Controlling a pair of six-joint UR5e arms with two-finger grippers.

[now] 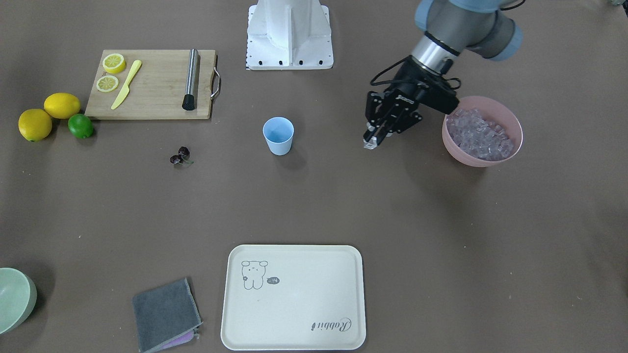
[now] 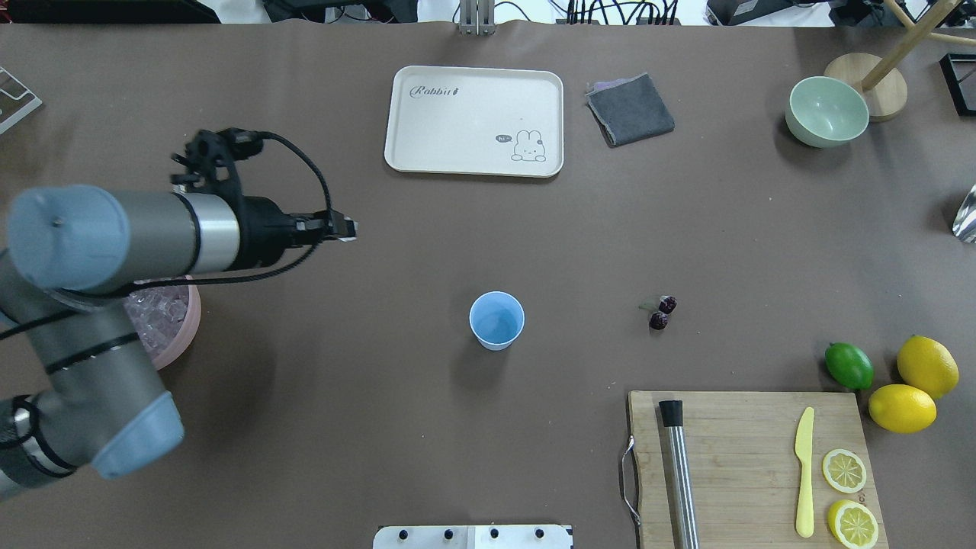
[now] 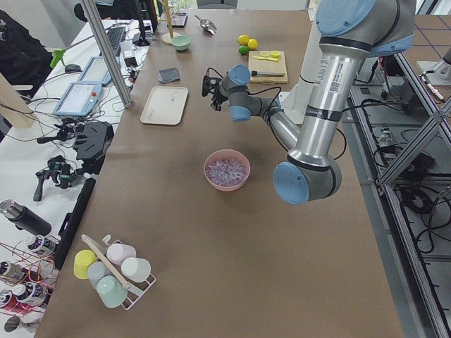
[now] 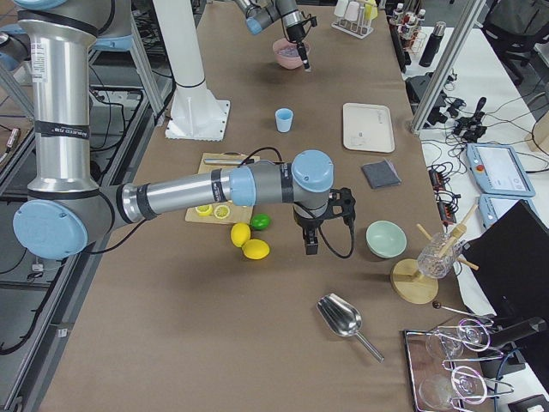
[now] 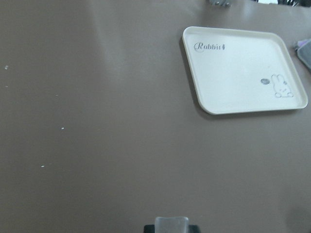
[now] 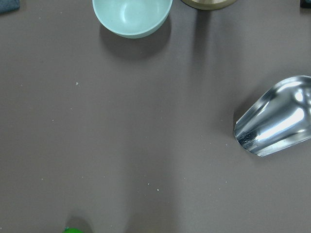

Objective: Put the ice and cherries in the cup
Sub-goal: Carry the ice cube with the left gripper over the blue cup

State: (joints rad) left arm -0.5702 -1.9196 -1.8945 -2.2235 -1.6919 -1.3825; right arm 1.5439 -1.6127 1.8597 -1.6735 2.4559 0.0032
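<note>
The light-blue cup [image 1: 278, 136] stands upright mid-table, and I see nothing inside it. The cherries [image 1: 180, 156] lie on the table, apart from the cup on the cutting-board side. The ice [image 1: 478, 135] fills a pink bowl [image 1: 512, 122]. My left gripper [image 1: 371, 142] hangs between that bowl and the cup, shut on one ice cube [image 5: 171, 225], which shows at the bottom edge of the left wrist view. My right gripper [image 4: 310, 247] shows only in the exterior right view, near the lemons, and it is open.
A cutting board [image 1: 157, 93] carries lemon slices, a yellow knife and a metal muddler [image 1: 191, 78]. Lemons [image 1: 62, 105] and a lime [image 1: 80, 126] lie beside it. A cream tray [image 1: 304, 304], grey cloth [image 1: 166, 314], green bowl [image 1: 14, 299] and metal scoop [image 6: 277, 121] are also there.
</note>
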